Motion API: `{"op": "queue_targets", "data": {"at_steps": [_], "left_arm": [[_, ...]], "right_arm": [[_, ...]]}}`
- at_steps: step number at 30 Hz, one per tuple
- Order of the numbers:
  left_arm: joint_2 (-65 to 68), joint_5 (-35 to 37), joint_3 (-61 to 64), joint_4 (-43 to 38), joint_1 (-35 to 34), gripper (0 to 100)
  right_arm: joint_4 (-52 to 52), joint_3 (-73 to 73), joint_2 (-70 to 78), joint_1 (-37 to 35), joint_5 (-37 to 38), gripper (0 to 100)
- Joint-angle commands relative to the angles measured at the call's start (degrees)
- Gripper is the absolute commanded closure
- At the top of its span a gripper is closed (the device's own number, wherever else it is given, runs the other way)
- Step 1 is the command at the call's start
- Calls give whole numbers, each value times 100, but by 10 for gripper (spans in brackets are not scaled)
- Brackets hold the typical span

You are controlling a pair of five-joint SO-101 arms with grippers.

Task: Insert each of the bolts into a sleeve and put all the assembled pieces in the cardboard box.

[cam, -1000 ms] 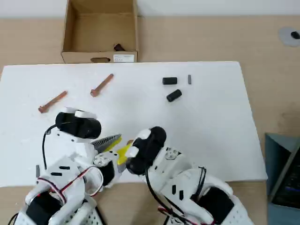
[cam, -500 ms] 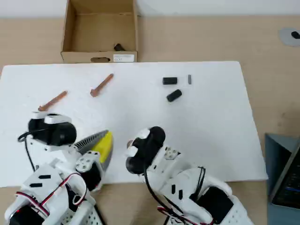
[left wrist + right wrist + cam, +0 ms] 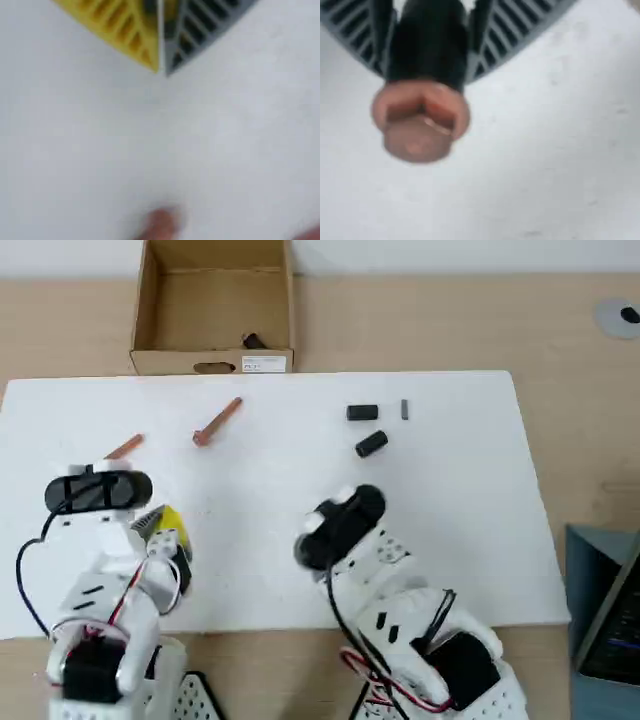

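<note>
In the right wrist view my right gripper [image 3: 427, 70] is shut on a black sleeve [image 3: 427, 45] with a copper bolt head [image 3: 420, 127] sticking out of its end, just above the white mat. My left gripper [image 3: 161, 67] is shut, its yellow and grey fingers meeting at the tips with nothing between them. A blurred copper bolt end [image 3: 160, 225] lies a short way ahead of it. From above, the left arm [image 3: 100, 490] partly covers one bolt [image 3: 125, 447]. A second bolt [image 3: 217, 422] and two black sleeves [image 3: 362, 412] [image 3: 371, 444] lie loose.
The cardboard box [image 3: 150, 300] stands beyond the mat's far edge with a dark piece [image 3: 253, 341] inside. A small grey pin [image 3: 404, 409] lies beside the sleeves. The right arm [image 3: 345, 520] is near the mat's front middle. A dark device [image 3: 605, 610] sits at right.
The left arm has swung away from the right gripper, leftward and toward the nearest bolt. The right arm has shifted slightly right and farther in, still holding the sleeve with the bolt.
</note>
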Motion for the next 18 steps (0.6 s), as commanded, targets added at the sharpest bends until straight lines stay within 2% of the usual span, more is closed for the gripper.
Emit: {"op": "queue_targets", "data": {"at_steps": [1, 9, 18], "left_arm": [[-22, -176, 668, -448, -519, 998], [-22, -281, 1565, -765, -686, 998], [-22, -273, 1723, -765, -695, 998]], "right_arm": [[-88, -356, 198, 409, 18, 989], [-158, -2088, 2492, 453, 79, 989], [-1275, -4180, 5349, 743, 105, 989]]}}
